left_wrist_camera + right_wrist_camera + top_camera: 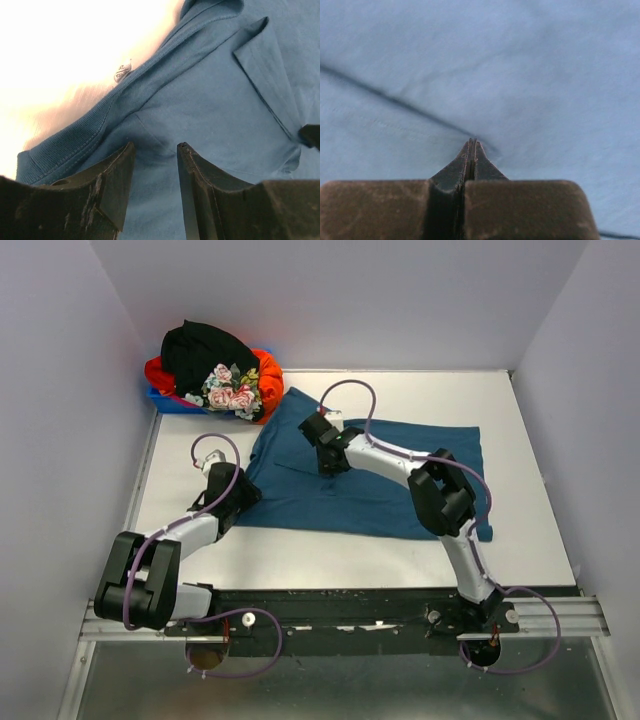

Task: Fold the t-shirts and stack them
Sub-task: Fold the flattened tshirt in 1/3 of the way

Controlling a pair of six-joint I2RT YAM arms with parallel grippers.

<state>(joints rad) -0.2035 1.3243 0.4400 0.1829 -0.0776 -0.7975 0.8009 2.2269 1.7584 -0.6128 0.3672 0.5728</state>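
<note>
Folding looks barely begun, by my reading. Teal shirt (370, 475) lies spread almost flat on the surface (300, 550), with a flap turned over near its left end.

Left gripper (156, 147) sits low at the shirt's left edge. Jaws are parted and nothing is between them. A ribbed edge of the cloth lies just beyond the tips.

Right gripper (472, 142) is clenched tight, tips down on the cloth at a crease. Cannot tell whether any fabric is pinched.

Other shirts (215, 370), black, orange-red and flowered, are heaped unfolded in the blue bin (165, 400) at the far left corner.

No stack exists yet. Every fold on the teal one and all of the heap are left to do.
</note>
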